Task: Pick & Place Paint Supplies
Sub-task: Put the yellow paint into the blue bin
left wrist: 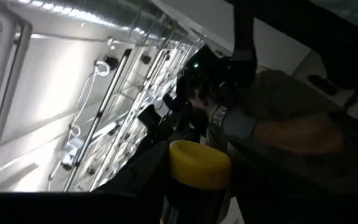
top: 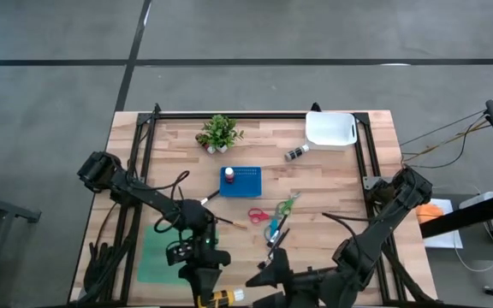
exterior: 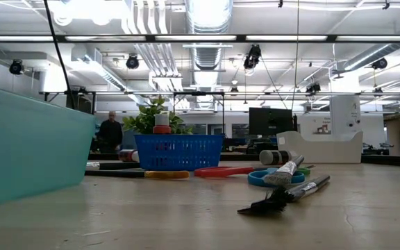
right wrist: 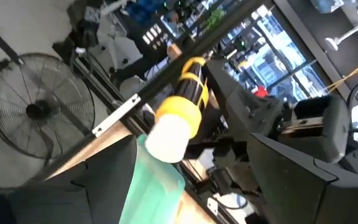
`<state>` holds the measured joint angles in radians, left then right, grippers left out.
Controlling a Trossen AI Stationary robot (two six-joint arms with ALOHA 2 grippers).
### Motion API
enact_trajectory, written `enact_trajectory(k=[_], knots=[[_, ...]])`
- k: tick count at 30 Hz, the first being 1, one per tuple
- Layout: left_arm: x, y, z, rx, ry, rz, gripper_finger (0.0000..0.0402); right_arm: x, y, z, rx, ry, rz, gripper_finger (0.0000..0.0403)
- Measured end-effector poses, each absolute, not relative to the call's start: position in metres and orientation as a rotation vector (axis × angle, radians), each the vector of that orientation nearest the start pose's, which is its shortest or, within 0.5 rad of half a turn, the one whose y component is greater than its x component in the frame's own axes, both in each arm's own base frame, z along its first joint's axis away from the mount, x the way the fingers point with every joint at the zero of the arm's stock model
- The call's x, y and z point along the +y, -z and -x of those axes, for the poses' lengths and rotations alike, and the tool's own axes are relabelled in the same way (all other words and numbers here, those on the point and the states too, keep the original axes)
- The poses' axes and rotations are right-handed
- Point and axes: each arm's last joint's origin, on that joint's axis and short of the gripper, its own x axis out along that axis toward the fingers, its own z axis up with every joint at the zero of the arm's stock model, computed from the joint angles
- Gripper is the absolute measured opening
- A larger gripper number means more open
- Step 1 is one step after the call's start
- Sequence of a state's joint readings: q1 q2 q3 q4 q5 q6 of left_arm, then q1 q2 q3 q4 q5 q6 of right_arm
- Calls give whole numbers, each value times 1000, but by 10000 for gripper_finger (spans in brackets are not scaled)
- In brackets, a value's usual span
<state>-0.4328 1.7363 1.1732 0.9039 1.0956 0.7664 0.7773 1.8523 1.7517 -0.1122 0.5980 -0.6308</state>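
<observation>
Meanwhile, at the table's near edge, well short of the blue basket (top: 240, 180), the left gripper (top: 210, 289) pinches a yellow paint bottle (top: 222, 297) across its body, holding it level with its pale end toward the right gripper (top: 268, 275). The right gripper moves just beside it with fingers spread wide.

The bottle looks small, light and rigid, with a smooth plastic wall likely to slip or roll under a loose pinch. The safest hold is probably square across the middle of the barrel rather than on the cap, with modest pressure.

The blue basket holds one white-capped bottle (top: 228, 174) standing upright at its left end, and the rest of it shows no other supplies from above. On the basket's near side lie red scissors (top: 259, 214), green scissors (top: 288, 205), blue scissors (top: 274, 231) and a dark brush (top: 278, 242), all loose on the wood. Beyond the basket to the right sits a white tray (top: 330, 130) with nothing visible in it, and a small dark bottle (top: 295, 154) lies just outside its corner. A green bin (top: 152, 257) stands near-left of the basket. The left arm covers part of it, so its contents cannot be told.
</observation>
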Motion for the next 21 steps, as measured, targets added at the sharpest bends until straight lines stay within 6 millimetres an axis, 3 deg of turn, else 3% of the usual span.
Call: enact_trajectory(k=[9,21], knots=[[-183,-312,-333,-993,1308,-788,163,297,-367,-320,25,-314,698,304],[-186,-326,-340,-955,1389,-804,163,283,-359,-335,8,-336,725,304]])
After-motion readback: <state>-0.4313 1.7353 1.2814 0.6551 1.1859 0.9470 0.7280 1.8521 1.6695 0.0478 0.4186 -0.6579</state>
